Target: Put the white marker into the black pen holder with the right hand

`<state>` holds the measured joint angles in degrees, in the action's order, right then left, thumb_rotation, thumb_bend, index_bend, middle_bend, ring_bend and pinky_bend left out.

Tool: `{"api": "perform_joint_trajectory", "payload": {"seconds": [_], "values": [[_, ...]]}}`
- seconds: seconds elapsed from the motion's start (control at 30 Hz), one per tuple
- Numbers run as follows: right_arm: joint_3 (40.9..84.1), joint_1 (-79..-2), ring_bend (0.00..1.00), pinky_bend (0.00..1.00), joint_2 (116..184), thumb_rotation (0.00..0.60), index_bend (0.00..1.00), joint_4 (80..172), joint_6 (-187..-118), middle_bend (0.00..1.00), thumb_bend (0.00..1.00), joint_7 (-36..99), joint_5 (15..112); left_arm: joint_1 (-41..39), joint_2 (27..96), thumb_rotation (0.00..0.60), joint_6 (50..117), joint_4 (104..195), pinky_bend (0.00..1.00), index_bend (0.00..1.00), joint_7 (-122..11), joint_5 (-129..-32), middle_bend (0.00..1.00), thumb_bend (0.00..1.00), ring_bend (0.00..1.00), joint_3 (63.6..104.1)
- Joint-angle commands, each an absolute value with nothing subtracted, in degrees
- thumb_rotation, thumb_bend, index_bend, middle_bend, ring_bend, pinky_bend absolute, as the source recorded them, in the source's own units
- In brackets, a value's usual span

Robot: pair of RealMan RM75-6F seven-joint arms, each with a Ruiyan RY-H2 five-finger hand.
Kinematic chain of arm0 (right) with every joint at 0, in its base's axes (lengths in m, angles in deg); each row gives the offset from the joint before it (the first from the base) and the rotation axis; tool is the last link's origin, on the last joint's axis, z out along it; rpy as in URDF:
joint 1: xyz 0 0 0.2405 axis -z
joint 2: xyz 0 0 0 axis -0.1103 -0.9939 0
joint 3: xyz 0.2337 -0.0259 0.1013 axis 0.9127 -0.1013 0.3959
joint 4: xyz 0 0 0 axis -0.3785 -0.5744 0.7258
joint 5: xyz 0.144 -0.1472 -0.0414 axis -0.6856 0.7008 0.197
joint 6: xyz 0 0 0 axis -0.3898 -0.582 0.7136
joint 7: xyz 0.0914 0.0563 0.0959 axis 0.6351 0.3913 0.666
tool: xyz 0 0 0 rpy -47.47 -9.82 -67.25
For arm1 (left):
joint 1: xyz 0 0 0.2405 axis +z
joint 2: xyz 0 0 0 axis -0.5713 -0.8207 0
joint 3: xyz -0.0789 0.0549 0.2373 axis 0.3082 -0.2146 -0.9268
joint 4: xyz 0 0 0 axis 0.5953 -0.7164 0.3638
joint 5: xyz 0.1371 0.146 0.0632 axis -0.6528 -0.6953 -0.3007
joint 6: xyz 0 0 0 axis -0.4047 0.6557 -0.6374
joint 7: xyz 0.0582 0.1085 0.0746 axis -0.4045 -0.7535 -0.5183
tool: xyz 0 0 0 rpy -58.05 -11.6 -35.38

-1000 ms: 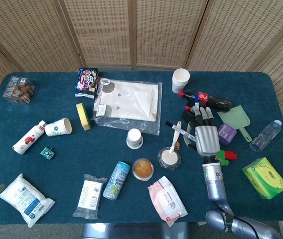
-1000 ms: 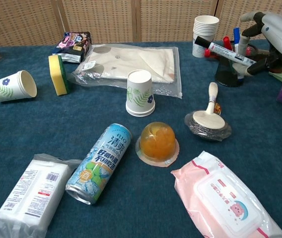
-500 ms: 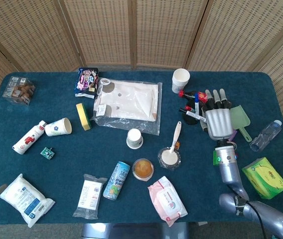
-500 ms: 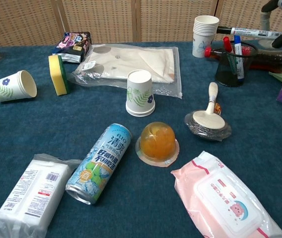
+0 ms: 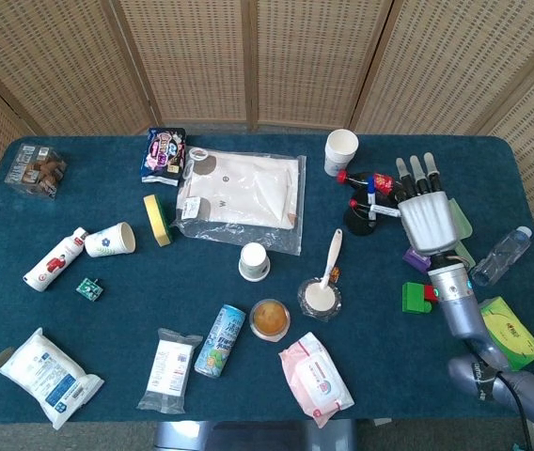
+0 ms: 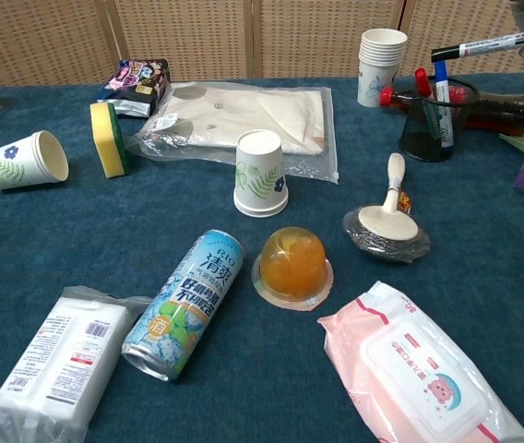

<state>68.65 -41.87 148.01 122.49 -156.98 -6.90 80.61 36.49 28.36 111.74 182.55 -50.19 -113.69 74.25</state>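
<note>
Deep teal-blue cloth on the table point(image 5: 79, 366); white body and black cap on the marker point(image 6: 493, 43); black mesh on the pen holder point(image 6: 425, 125), red and blue pens inside; silver-grey on the right hand point(image 5: 429, 214); yellow with a green face on the sponge point(image 6: 105, 138); green leaf print on the white paper cup point(image 6: 260, 185); pink on the wipes pack point(image 6: 419, 378); orange on the jelly cup point(image 6: 292, 261).
</note>
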Motion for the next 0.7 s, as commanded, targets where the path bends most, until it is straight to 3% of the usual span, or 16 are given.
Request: {"api": "perform_joint_trajectory", "payload": {"seconds": [0.03,0.7], "values": [[67.4,-43.4,0.0,0.12,147.3,0.6,0.67,121.4,-155.7,0.09,0.43,-9.4,82.2,36.4,28.3,0.6,111.6,182.6,0.0,0.0,-50.2,-113.8,0.0,0.04,0.0,74.2],[63.4,-50.0,0.0,0.14,146.1,0.6,0.68,115.4,-151.3,0.09,0.43,-17.9,86.9,36.5,27.6,0.6,111.9,181.5,0.0,0.0,-47.3,-113.0,0.0,0.04,0.0,74.4]]}}
